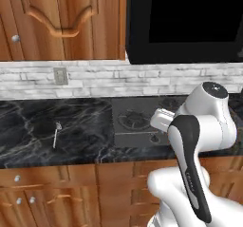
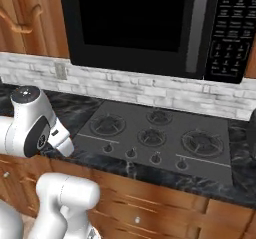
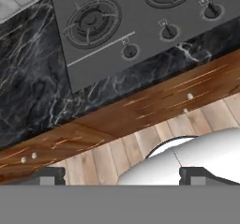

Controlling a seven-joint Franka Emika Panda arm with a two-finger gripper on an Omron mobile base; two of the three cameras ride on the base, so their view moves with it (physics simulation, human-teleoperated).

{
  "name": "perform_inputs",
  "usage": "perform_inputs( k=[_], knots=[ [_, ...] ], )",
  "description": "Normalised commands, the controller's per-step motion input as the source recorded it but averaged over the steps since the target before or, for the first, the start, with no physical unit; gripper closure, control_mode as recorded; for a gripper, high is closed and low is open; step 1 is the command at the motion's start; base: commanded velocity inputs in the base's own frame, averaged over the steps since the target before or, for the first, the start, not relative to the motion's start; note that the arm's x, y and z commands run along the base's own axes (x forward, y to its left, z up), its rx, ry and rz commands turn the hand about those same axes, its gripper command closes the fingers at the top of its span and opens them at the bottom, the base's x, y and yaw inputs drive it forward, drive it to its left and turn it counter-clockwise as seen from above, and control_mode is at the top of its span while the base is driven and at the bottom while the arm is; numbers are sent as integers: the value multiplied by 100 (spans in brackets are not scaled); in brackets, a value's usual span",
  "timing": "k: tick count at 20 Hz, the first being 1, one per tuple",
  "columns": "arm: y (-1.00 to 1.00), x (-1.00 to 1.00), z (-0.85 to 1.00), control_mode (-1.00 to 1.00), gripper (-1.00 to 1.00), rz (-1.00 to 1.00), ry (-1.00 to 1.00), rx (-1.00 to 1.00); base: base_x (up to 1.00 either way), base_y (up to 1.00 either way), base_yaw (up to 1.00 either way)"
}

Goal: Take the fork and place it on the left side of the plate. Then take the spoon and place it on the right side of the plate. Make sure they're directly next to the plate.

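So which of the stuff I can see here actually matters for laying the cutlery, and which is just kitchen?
For the job:
- fork, lying on the dark counter left of the stove
- gripper, open, holding nothing

Just kitchen:
- stove
- microwave
- wall outlet
- cabinets

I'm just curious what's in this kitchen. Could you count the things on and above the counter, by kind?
Fork: 1
Cooktop: 1
Microwave: 1
Wall outlet: 1
Total: 4
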Motion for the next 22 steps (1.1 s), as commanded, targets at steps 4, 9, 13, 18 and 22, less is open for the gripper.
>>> perform_inputs(
  k=[4, 9, 13, 18, 22],
  knots=[
    [0, 0, 0, 100, -100, 0, 0, 0, 67, 99, 0],
    [0, 0, 0, 100, -100, 0, 0, 0, 15, 89, 4],
    [0, 0, 0, 100, -100, 0, 0, 0, 0, 80, 6],
    [0, 0, 0, 100, -100, 0, 0, 0, 0, 69, 4],
    [0, 0, 0, 100, -100, 0, 0, 0, -2, 40, 1]
  ],
)
